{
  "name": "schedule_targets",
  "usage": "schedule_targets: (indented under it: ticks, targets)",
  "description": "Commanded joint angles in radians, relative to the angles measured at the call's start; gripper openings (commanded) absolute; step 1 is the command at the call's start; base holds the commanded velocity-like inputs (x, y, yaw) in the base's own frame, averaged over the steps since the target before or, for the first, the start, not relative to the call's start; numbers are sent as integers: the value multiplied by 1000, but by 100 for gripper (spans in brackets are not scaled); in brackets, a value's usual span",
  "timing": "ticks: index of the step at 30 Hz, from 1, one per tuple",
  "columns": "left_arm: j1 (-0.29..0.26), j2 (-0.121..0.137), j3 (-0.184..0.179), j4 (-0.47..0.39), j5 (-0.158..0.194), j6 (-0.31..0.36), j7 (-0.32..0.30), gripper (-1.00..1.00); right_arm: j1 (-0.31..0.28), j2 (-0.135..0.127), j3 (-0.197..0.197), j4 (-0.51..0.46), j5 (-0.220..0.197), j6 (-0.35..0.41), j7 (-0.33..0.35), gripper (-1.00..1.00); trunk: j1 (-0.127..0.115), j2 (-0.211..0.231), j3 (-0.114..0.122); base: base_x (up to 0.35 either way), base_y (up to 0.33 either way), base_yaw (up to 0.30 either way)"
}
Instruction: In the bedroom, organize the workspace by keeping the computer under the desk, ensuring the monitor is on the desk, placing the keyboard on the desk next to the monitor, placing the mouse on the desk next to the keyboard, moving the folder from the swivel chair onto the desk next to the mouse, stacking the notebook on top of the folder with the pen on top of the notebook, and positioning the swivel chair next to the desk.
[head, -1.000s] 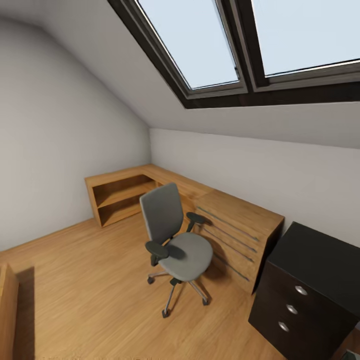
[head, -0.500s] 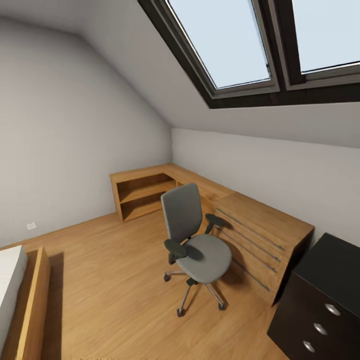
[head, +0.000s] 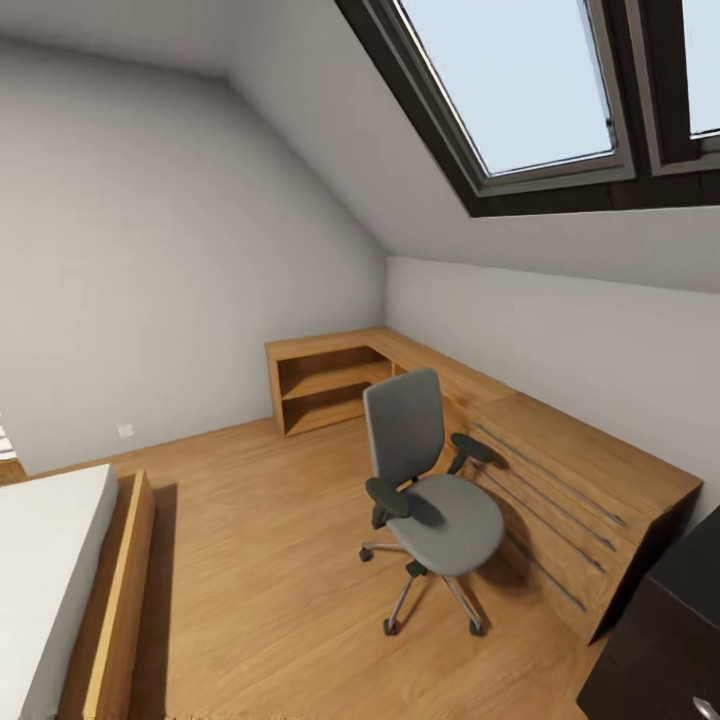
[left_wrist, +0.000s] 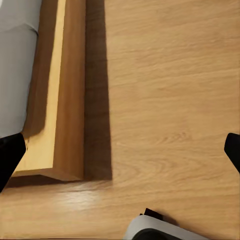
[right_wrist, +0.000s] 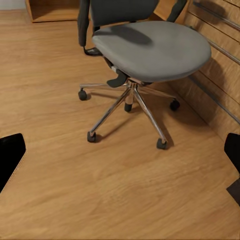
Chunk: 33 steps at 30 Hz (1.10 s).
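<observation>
Swivel chair (head: 425, 495) stands on the wooden floor (head: 260, 560), seat bare, grey back upright, black armrests out to both sides, chrome star base on casters. It sits just beside the long wooden cabinet (head: 570, 500) with metal bar handles, which runs along the wall under the sloped ceiling and meets an open wooden shelf unit (head: 325, 385) at the room corner. Skylight window (head: 520, 85) in the slope above. Black chest of drawers cuts in at the lower right of the head view, one silver knob partly showing at the frame edge; near the chair but apart from it. Bed (head: 60, 580) with white mattress and wooden side rail at lower left, well apart from the chair.

Right wrist view: chair seat (right_wrist: 152, 47) and chrome base seen over floor, cabinet front beside it. Right tool (right_wrist: 120, 157) fingers wide apart, dark tips at both frame sides, nothing between them.

Left wrist view: bed rail (left_wrist: 60, 100) and mattress edge over floor. Left tool (left_wrist: 120, 155) fingers also spread, gripping nothing.
</observation>
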Motion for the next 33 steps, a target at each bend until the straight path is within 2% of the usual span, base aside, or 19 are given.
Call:
schedule_targets:
  ticks: [1, 19, 33]
  targets:
    - [0, 0, -8, 1, 4, -2, 6, 100, 0, 0, 9, 2, -10, -4, 0, 100, 0, -1, 0, 0, 0, 284]
    - [0, -1, -9, 1, 3, -4, 5, 100, 0, 0, 9, 2, -8, -4, 0, 100, 0, -1, 0, 12, 0, 284]
    - [0, -1, -10, 1, 3, -3, 6, 100, 0, 0, 9, 2, -7, -4, 0, 100, 0, -1, 0, 268, 0, 284]
